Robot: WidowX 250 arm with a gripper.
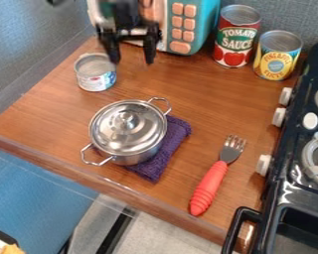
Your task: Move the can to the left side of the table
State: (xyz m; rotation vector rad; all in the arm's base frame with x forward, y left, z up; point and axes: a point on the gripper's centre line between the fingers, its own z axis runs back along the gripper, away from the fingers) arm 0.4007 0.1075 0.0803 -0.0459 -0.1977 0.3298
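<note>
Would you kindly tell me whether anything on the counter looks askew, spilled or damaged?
Only the lidded pot looks slightly odd: it seems off-centre on the purple cloth, which juts out slantwise, mostly on the image's right. I see no spill or damage.

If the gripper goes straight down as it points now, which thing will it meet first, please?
Probably the table, on the wood beside the small can. The gripper hangs at an unclear height, so the pot could also be in its way.
</note>
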